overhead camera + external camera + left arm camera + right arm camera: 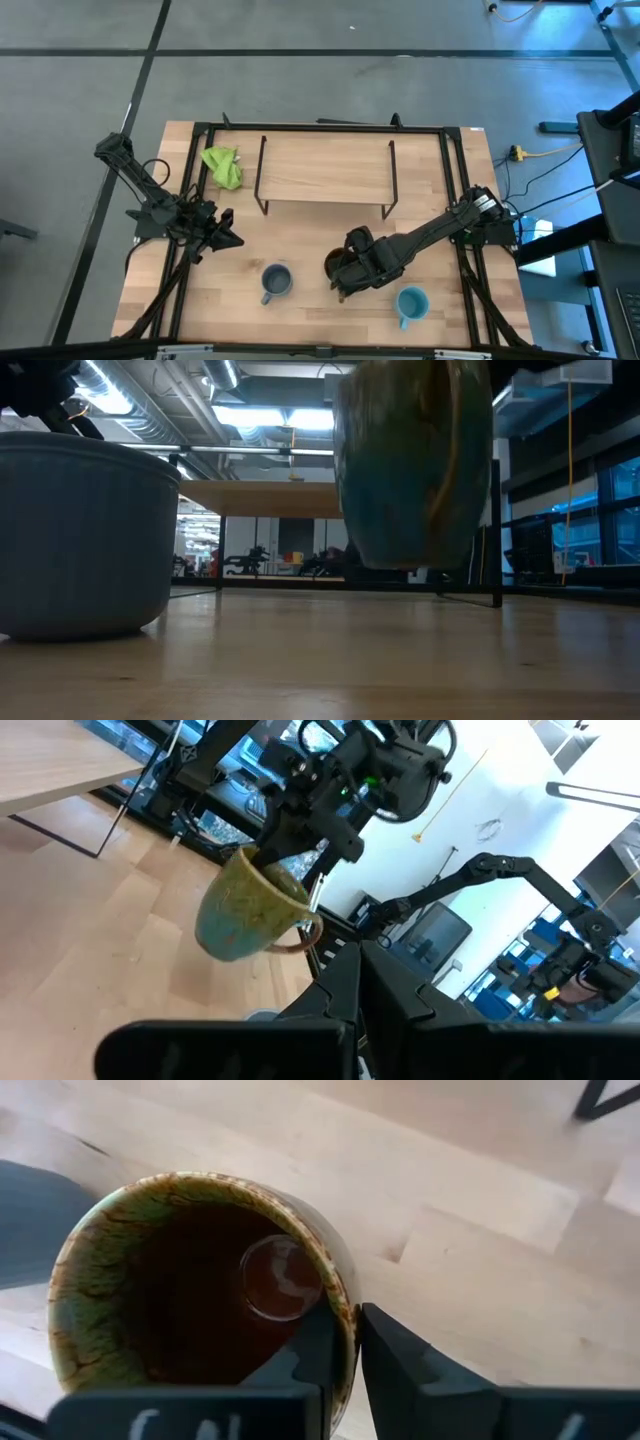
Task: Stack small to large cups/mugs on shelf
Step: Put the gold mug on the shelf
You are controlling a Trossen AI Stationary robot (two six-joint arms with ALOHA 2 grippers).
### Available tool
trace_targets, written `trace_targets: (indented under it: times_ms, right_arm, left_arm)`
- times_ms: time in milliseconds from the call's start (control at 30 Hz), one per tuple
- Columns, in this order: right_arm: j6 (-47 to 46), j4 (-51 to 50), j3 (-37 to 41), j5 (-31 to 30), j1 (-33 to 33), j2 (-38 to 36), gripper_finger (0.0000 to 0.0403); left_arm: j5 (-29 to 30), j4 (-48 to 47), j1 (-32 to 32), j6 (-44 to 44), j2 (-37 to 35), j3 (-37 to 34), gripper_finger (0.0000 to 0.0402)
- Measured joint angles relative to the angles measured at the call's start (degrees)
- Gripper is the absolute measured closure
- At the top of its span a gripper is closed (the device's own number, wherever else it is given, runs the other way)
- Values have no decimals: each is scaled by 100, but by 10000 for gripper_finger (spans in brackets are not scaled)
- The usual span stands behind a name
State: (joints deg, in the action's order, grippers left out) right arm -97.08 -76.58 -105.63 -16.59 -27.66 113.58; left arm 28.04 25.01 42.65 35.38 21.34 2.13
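The brown-olive mug [415, 460], dark inside, hangs above the table with my right gripper [345, 272] shut on it. In the low view the mug's bottom is clear of the tabletop. The grey-blue mug [275, 282] stands on its base to the left of it. The sky-blue mug [411, 303] stands near the front right. The shelf [325, 170] stands on its wire legs at the back middle. My left gripper [225, 236] waits shut at the table's left side, holding nothing. My right gripper pinches the brown-olive mug's wall at the rim [345, 1315], one finger [310, 1355] inside the mug and the other [400, 1365] outside. The fingers come steeply from above. The mug [245, 910] hangs below them, tilted and lifted clear of the table.
A crumpled green cloth [222, 167] lies at the back left beside the shelf. The table's black frame rails [455, 170] run along its left, right and far sides. Bare wood [300, 235] lies between the shelf and the mugs.
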Motion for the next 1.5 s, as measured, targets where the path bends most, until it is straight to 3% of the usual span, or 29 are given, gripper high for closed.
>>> trace_targets:
  times_ms: [333,600,967,1267,1500]
  right_arm:
    - [138,-1343,-1175,-184,0,-4,363]
    - [339,-1341,-1642,-513,122,-44,364]
    - [605,-1344,-1692,-550,324,-44,368]
    - [1148,-1347,-1692,-1108,953,-203,367]
    - [1343,-1353,-1690,-1394,1060,-531,366]
  left_arm:
    - [99,-7,2,-3,0,0,399]
    - [102,4,2,4,0,0,396]
    - [102,13,2,159,0,0,399]
    - [102,167,2,203,2,0,399]
    - [50,161,0,207,1,0,399]
